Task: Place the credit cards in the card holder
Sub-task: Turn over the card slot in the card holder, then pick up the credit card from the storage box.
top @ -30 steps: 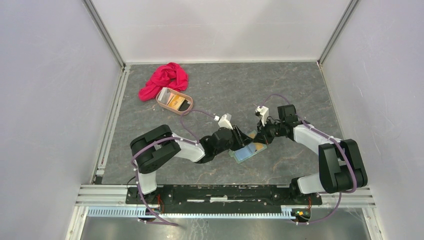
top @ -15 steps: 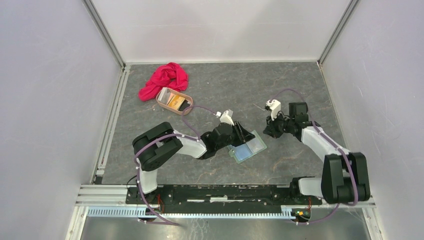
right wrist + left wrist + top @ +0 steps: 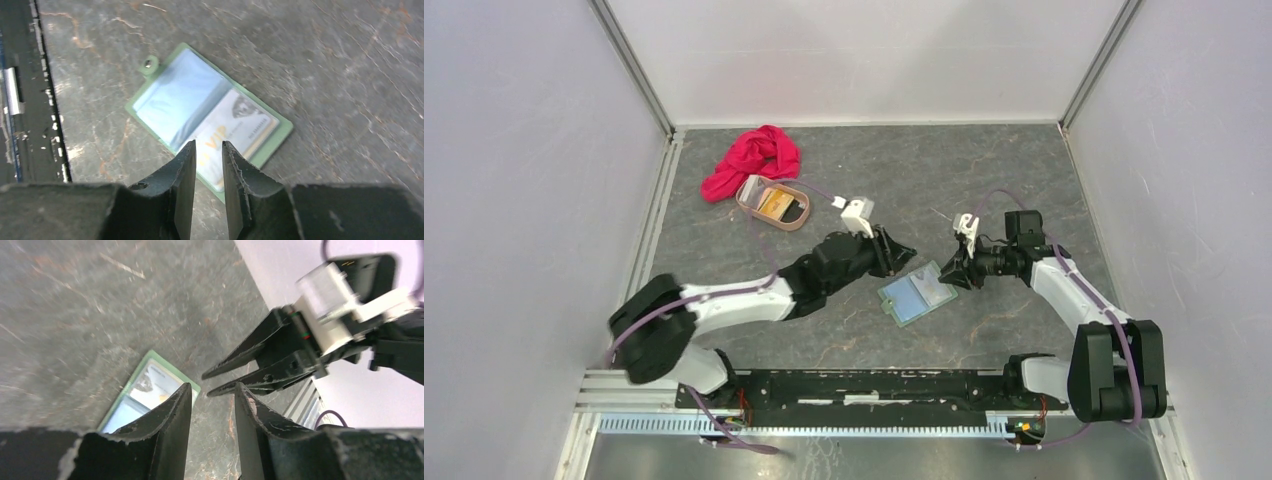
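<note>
The left claw (image 3: 213, 390) is parted narrowly and grips nothing. The right claw (image 3: 209, 145) shows the same thin gap, also empty. The two point toward each other, tips near but apart, above the grey surface (image 3: 1024, 180). Between and just under them the card holder (image 3: 170, 100) lies flat and spread open, its pale blue pockets facing up. Its edge sits directly below the right claw's fingertips, and it is just beside the left claw's tips. A silvery-white card (image 3: 245, 125) (printed "VIP") sits in the pocket half nearer the right claw; the snap tab is on the other half. Well behind the left claw, a pinkish tray (image 3: 744, 193) holds an orange card (image 3: 773, 203) and a dark card (image 3: 795, 210), with a red cloth (image 3: 754, 160) just beyond it.
</note>
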Robot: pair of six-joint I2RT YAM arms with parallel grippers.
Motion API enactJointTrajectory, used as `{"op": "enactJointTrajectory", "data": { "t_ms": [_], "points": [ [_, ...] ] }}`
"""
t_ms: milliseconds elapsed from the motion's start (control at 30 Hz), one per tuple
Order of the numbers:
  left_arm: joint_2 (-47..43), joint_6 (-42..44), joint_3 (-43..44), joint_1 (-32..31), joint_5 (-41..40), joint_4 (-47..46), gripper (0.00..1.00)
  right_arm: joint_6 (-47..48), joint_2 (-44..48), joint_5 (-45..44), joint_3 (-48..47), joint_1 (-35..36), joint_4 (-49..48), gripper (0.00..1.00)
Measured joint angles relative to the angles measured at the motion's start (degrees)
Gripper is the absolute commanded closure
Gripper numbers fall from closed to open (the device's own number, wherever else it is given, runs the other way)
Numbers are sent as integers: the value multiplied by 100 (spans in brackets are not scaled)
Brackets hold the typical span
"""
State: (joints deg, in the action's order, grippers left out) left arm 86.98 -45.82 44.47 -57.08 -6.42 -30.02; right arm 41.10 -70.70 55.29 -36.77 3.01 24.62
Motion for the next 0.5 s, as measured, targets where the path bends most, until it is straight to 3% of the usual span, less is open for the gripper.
{"op": "enactJointTrajectory", "data": {
  "t_ms": [167,233,333,500],
  "points": [
    [-1497,1137,-273,20,-619,815,15,708,13,407,-2,116,411,65],
    [-1937,1589,-319,81,-815,1154,6,887,48,450,-2,155,494,65],
    [-2494,2214,-319,452,-782,1749,4,1080,127,457,-2,192,564,65],
    [-2796,2946,164,1777,-544,3143,1,1211,240,400,-4,192,621,63]
  ]
}}
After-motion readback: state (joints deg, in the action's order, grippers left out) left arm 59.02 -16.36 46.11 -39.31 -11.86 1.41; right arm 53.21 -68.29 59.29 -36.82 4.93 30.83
